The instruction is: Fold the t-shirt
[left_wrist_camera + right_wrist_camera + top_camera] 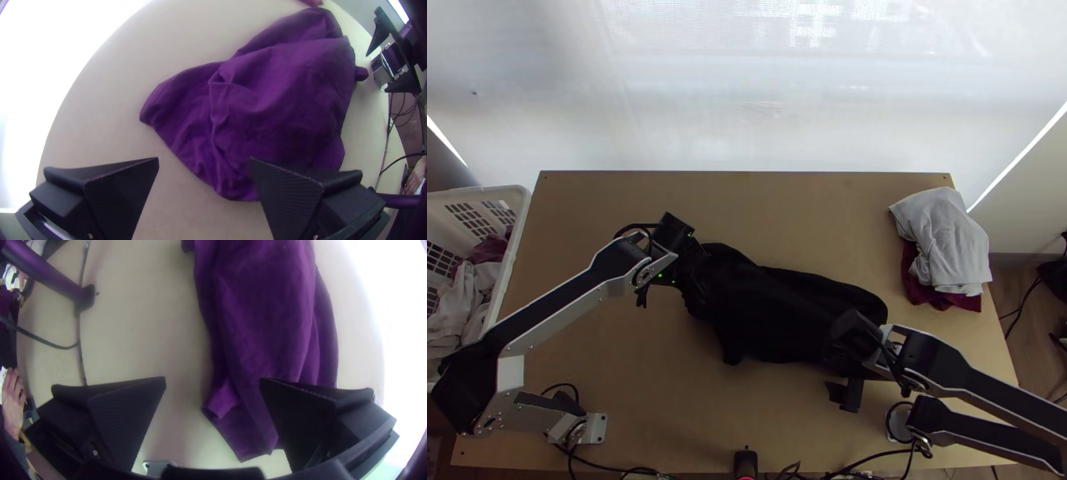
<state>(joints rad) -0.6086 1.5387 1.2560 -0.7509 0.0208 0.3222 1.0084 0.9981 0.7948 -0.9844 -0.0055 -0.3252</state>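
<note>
Apparently, left tool (694, 277) above t-shirt (771, 312).

The left silver-grey and black jointed arm (559, 308) is showing tiny green lights (673, 283) and a thin black looping cable (637, 226) near its wrist. The right silver-grey and black jointed arm (987, 388) is bearing thin black wiring (893, 369) too. Wide wedge-shaped black fingers (120, 195) are showing finely textured inner faces on both arms.
</note>
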